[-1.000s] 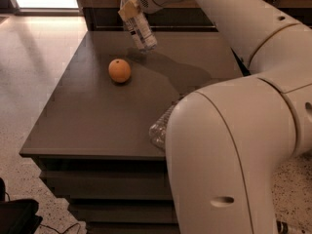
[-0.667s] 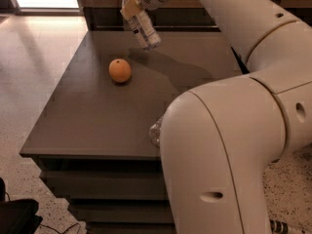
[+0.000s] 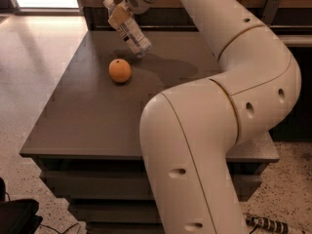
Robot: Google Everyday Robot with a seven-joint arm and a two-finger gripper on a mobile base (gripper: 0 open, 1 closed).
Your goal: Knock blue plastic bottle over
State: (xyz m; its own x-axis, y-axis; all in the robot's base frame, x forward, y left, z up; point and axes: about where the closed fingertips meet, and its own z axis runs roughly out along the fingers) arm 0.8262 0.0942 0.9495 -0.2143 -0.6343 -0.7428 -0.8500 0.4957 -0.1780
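The blue plastic bottle (image 3: pixel 132 34) is tilted steeply at the far side of the dark table (image 3: pixel 87 111). Its white cap points up and left, and its base is just above or on the tabletop. My gripper (image 3: pixel 122 19) is at the top of the camera view. It is shut on the upper part of the bottle, with a tan pad (image 3: pixel 118 18) lying across the bottle near its neck. The white arm reaches to the bottle from the right and covers the right half of the table.
An orange (image 3: pixel 120 70) lies on the table just in front and left of the bottle. A dark wooden wall or counter (image 3: pixel 97 9) runs behind the table. Light speckled floor (image 3: pixel 34 72) lies to the left. A dark object (image 3: pixel 17 218) sits at the bottom left.
The gripper and the tilted bottle have shifted slightly left and down. The arm's big elbow has swung across the table's front right and now hides a clear crumpled object there.
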